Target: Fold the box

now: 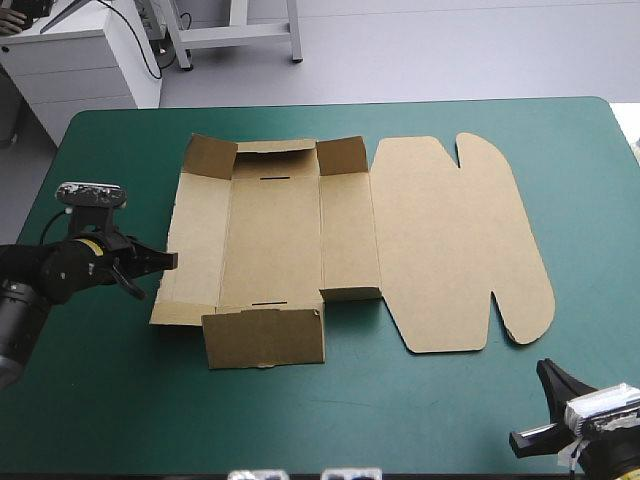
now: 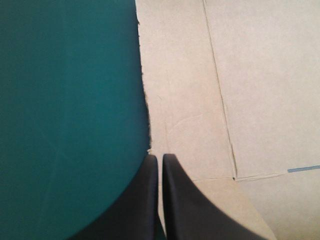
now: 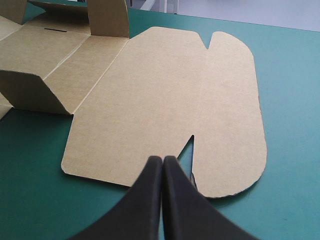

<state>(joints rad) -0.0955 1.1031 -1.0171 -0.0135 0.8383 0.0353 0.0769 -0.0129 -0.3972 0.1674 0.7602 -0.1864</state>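
The brown box (image 1: pixel 275 240) lies opened out in the middle of the table. Its far wall and two far corner flaps (image 1: pixel 342 155) stand raised. The rounded lid (image 1: pixel 450 240) lies flat to the right. My left gripper (image 1: pixel 170 260) is shut, its tips at the box's left edge. In the left wrist view the gripper (image 2: pixel 160 156) points along that edge of the board (image 2: pixel 200 100). My right gripper (image 1: pixel 545 368) is shut near the table's front right corner, apart from the box. Ahead of this gripper (image 3: pixel 163 158) lie the lid (image 3: pixel 165 100) and its notch.
The teal-green cover (image 1: pixel 400 420) shows on all sides of the box, with the widest strip along the near edge. The table's right edge (image 1: pixel 625 150) is well clear of the lid's rounded tabs.
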